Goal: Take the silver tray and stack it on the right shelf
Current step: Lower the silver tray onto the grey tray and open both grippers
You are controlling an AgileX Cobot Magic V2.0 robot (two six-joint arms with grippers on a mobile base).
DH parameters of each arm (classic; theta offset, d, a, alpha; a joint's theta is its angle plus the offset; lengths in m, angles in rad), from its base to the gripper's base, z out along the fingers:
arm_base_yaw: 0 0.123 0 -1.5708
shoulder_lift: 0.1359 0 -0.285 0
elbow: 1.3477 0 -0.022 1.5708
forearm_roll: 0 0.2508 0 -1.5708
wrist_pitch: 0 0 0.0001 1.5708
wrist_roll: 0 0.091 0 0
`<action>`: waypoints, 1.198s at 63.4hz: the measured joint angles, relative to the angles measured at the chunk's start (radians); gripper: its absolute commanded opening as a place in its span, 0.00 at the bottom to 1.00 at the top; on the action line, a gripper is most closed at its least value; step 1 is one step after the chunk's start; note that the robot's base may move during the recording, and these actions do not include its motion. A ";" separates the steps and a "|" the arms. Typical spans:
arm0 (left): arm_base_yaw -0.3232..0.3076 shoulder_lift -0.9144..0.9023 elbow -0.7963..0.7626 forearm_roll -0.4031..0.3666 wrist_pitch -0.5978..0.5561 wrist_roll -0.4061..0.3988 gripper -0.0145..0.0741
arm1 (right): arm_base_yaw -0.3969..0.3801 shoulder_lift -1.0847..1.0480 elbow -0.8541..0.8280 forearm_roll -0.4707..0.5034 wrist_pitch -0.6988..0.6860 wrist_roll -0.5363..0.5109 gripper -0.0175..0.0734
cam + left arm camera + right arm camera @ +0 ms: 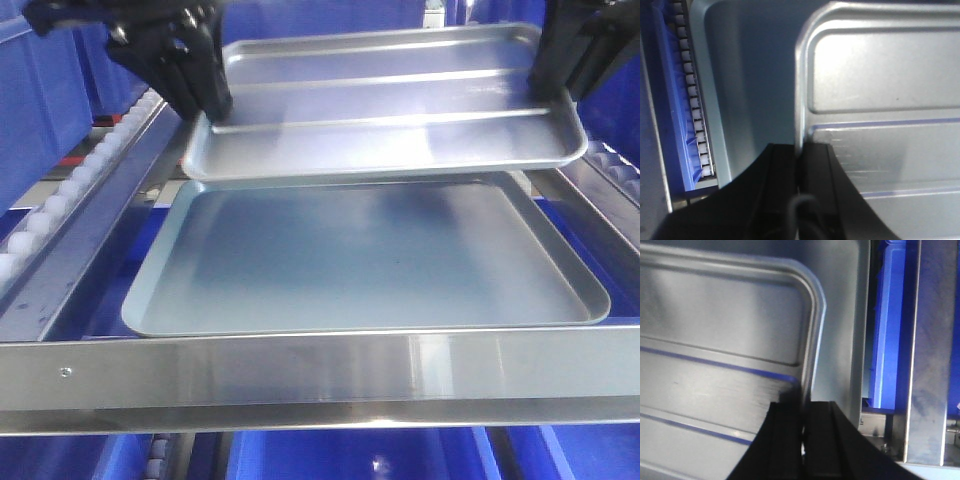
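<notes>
Polished front rail (320, 375) of the shelf (95, 255) runs across the foreground, screw-fastened and mirror-bright.

Silver tray (390, 110): held over the shelf at the far end, overlapping the far rim of the grey tray (370, 265) that lies flat on the rack. It appears raised and tipped slightly, not yet resting.

Left gripper (195, 85) is closed narrow on the left short rim, as the left wrist view confirms (800, 162). Right gripper (560, 70) is likewise pinched on the right short rim (805, 417).

Recommended handling: keep both ends level, bring the tray towards the front until its corners sit over the grey tray's corners, then lower evenly so it nests inside. Release both ends together; thin rolled rims give little purchase, and slick metal on metal may slide down the sloping rack.

Materials: silver tray is shiny, shallow, round-cornered, with two long raised ribs. Grey tray is larger, duller, smooth-floored. White plastic rollers (60, 205) line the left side; blue bins (40, 100) stand beyond and below.
</notes>
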 measured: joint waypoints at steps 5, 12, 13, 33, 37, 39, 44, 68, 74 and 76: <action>0.000 0.035 0.000 0.000 -0.009 -0.005 0.06 | -0.007 0.049 -0.020 0.001 0.011 -0.021 0.25; 0.011 0.089 0.000 0.000 -0.013 -0.021 0.06 | -0.009 0.126 -0.032 0.001 0.005 -0.030 0.25; 0.014 0.096 0.000 0.000 -0.013 -0.024 0.06 | -0.009 0.141 -0.032 0.002 0.002 -0.030 0.25; 0.058 0.194 0.000 -0.030 -0.021 -0.028 0.06 | -0.009 0.299 -0.038 0.008 -0.072 -0.030 0.26; 0.060 0.203 0.000 -0.032 -0.023 -0.028 0.06 | -0.009 0.311 -0.038 0.008 -0.079 -0.030 0.26; 0.062 0.205 0.000 -0.034 -0.023 -0.026 0.08 | -0.009 0.312 -0.040 0.008 -0.081 -0.030 0.27; 0.062 0.211 0.000 -0.036 -0.027 -0.014 0.20 | -0.009 0.313 -0.040 0.008 -0.084 -0.031 0.34; 0.078 0.213 0.000 -0.011 -0.026 0.011 0.63 | -0.016 0.313 -0.042 -0.022 -0.065 -0.048 0.80; 0.079 0.209 -0.002 -0.011 -0.011 0.013 0.63 | -0.016 0.311 -0.042 -0.024 -0.054 -0.051 0.80; 0.079 0.207 -0.002 -0.011 -0.004 0.013 0.63 | -0.016 0.308 -0.042 -0.024 -0.049 -0.051 0.80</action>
